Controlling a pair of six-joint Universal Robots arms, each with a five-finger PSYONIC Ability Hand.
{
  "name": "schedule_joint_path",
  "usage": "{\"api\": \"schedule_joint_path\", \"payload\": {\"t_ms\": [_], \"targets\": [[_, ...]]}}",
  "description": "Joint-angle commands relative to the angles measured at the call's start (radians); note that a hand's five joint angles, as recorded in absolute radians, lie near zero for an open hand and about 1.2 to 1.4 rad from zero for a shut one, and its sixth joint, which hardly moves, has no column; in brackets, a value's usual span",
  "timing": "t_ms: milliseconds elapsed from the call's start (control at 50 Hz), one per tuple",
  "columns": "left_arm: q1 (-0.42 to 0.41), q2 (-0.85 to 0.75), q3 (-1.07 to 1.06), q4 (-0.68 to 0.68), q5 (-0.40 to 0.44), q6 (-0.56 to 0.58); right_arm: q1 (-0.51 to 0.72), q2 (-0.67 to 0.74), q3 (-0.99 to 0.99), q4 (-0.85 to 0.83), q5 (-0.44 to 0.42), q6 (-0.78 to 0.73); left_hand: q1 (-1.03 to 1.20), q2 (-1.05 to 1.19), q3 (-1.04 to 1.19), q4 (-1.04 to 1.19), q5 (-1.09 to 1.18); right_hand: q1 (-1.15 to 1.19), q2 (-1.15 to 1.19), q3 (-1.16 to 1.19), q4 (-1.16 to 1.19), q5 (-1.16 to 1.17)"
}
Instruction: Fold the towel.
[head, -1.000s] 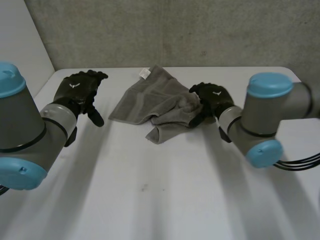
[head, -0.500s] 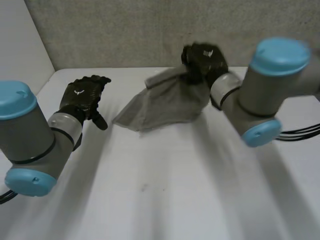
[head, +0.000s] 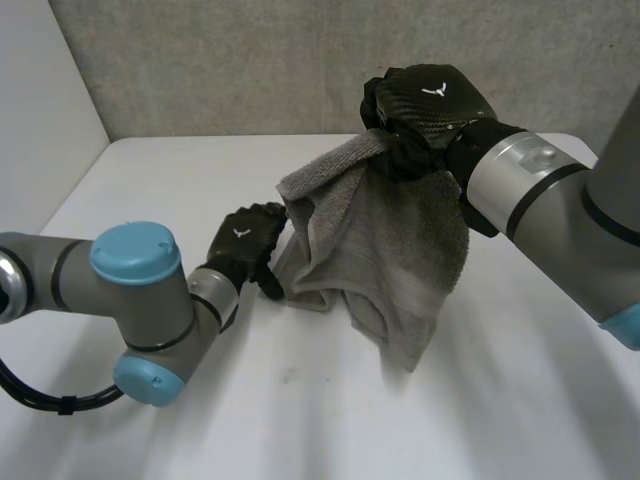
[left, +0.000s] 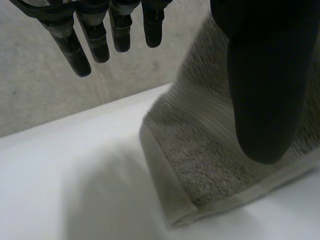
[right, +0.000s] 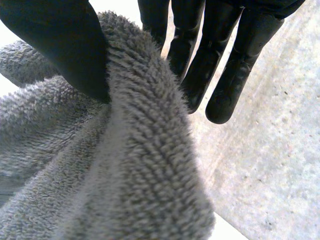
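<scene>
Towel (head: 400, 250) hangs bunched, pinched in right hand (head: 430, 105); left hand (head: 245, 240), fingers (left: 97, 42) loose, beside its low edge. Next: grab that corner, spread.

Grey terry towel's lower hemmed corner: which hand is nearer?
Left. The left hand sits beside that corner of the grey terry towel; the right hand pinches its top edge, raised above.

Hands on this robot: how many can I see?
2. The left hand is low, beside the towel's lower edge; the right hand is up high, pinching the towel's top.
</scene>
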Motion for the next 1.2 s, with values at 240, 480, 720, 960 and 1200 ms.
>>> {"api": "schedule_joint_path", "payload": {"t_ms": [240,480,720,960,1200], "targets": [[-0.04,0.051,-0.05,-0.036,0.113,-0.075,-0.002,-0.082,0.075,-0.004,-0.026,-0.002,0.031,0.025,0.025,0.026,0.012,0.348,0.23,0.209,0.2,0.289],[-0.06,-0.004,0.019,-0.036,0.115,-0.303,0.012,-0.094,0.092,-0.004,-0.019,-0.003,0.055,0.049,0.049,0.05,0.035,0.348,0.23,0.209,0.2,0.289],[-0.106,-0.077,0.071,-0.011,0.087,-0.322,-0.002,-0.141,0.124,-0.004,-0.025,-0.002,1.085,1.079,1.079,1.08,1.066,0.348,0.23,0.209,0.2,0.289],[-0.028,0.106,-0.029,0.032,-0.1,-0.172,-0.085,-0.16,0.13,0.009,-0.031,0.001,1.214,1.208,1.208,1.209,1.195,0.348,0.23,0.209,0.2,0.289],[0.007,0.435,-0.241,0.018,-0.096,-0.057,-0.158,-0.089,0.061,0.078,-0.096,0.081,1.214,1.208,1.208,1.209,1.195,0.348,0.23,0.209,0.2,0.289]]}}
